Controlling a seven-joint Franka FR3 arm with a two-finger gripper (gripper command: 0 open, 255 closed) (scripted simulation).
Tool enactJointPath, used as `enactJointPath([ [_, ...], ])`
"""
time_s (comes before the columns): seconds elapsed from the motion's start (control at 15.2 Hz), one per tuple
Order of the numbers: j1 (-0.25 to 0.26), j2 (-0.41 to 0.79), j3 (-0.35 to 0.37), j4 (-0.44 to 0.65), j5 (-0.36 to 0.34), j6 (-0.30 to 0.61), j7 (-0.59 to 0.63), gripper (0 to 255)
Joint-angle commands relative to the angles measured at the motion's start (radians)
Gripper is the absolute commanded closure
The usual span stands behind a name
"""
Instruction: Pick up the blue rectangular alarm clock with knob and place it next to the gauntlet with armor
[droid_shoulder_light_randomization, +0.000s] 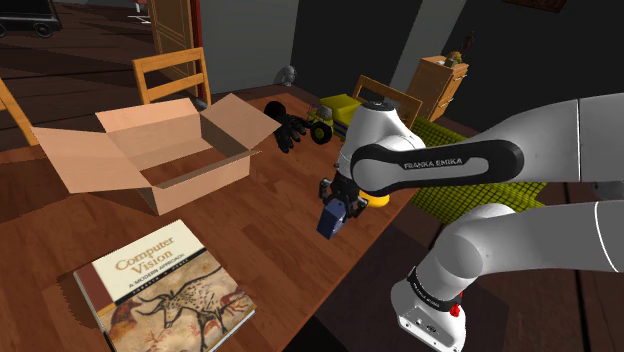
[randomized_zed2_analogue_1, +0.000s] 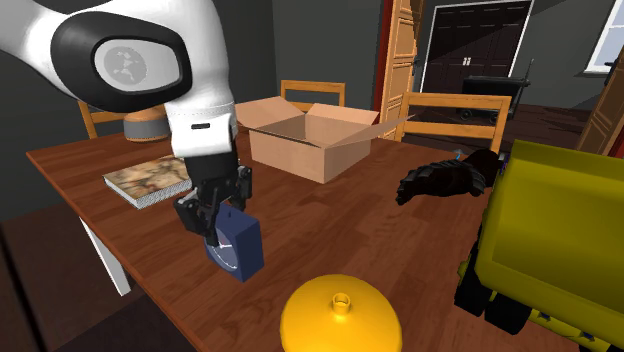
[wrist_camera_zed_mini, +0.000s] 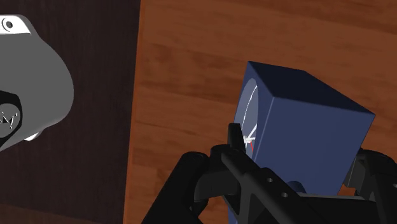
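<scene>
A dark blue box-shaped alarm clock (droid_shoulder_light_randomization: 329, 222) with a round dial on one face is clasped between the black fingers of my gripper (droid_shoulder_light_randomization: 338, 205), near the table's edge closest to the stand. In the second exterior view the clock (randomized_zed2_analogue_1: 239, 248) hangs tilted under the gripper (randomized_zed2_analogue_1: 216, 216), at or just above the wood. The wrist view has the clock (wrist_camera_zed_mini: 312, 127) between one finger (wrist_camera_zed_mini: 235, 136) on the dial side and the other on the opposite side. The black gauntlet (droid_shoulder_light_randomization: 291, 131) lies further along the table past the open box, also seen in the second exterior view (randomized_zed2_analogue_1: 448, 178).
An open cardboard box (droid_shoulder_light_randomization: 155, 150) stands mid-table and a book (droid_shoulder_light_randomization: 165, 295) lies near the front edge of the wooden table (droid_shoulder_light_randomization: 260, 235). A yellow toy truck (randomized_zed2_analogue_1: 550, 235) sits beside the gauntlet. A yellow domed object (randomized_zed2_analogue_1: 340, 318) rests close to the clock. Wooden chairs (droid_shoulder_light_randomization: 172, 72) line the far side.
</scene>
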Motion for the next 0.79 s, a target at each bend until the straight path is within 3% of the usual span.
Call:
enactJointPath([
  [0.0,-0.001,-0.016,-0.008,0.012,-0.006,-0.028,0.0,255],
  [0.73,-0.008,-0.109,-0.066,0.111,-0.053,-0.218,0.004,255],
])
